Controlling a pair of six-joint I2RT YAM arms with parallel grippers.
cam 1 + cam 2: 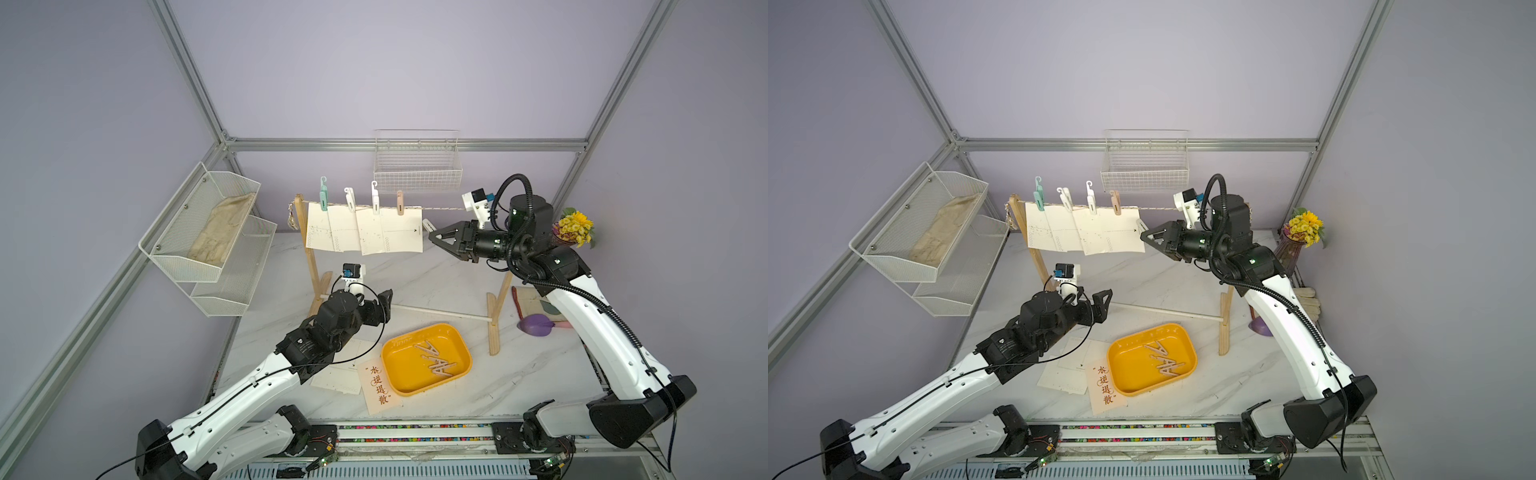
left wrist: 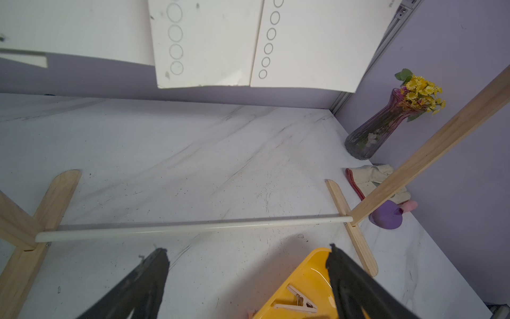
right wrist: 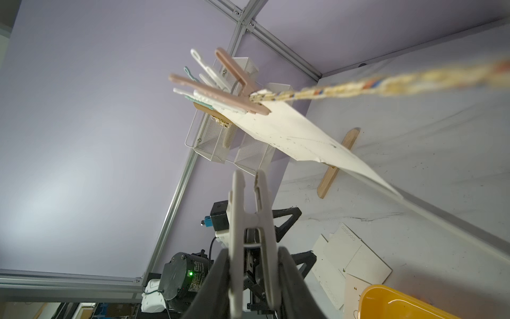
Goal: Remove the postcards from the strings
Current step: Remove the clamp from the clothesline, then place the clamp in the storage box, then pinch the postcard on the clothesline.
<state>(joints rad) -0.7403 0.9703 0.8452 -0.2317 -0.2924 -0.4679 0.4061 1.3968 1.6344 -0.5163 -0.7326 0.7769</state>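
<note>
In the right gripper (image 3: 252, 248), clamped between its fingers, sits a white plastic clothespin (image 3: 248, 210). Just beyond its tips, cream rectangular postcards (image 1: 365, 230) hang pegged on the twisted beige string (image 1: 442, 208). The left gripper (image 2: 248, 251) gapes wide, empty; behind it, loose postcards (image 1: 338, 376) lie on the table (image 1: 436, 282).

A thin twisted beige-and-white rope (image 1: 444, 208) runs taut and level, left to right, above the far part of the white marble tabletop (image 1: 519, 374). Four cream-white rectangular postcards (image 1: 374, 232) hang upright along its left half, overlapping side by side, each with faint dotted lines and a row of small circles; the rope's right stretch is bare. Near the front edge, a pale pink card with brown Chinese calligraphy (image 1: 380, 388) lies flat and slightly askew. Just left of it, several cream cards (image 1: 336, 380) lie flat and overlapping, partly hidden.
</note>
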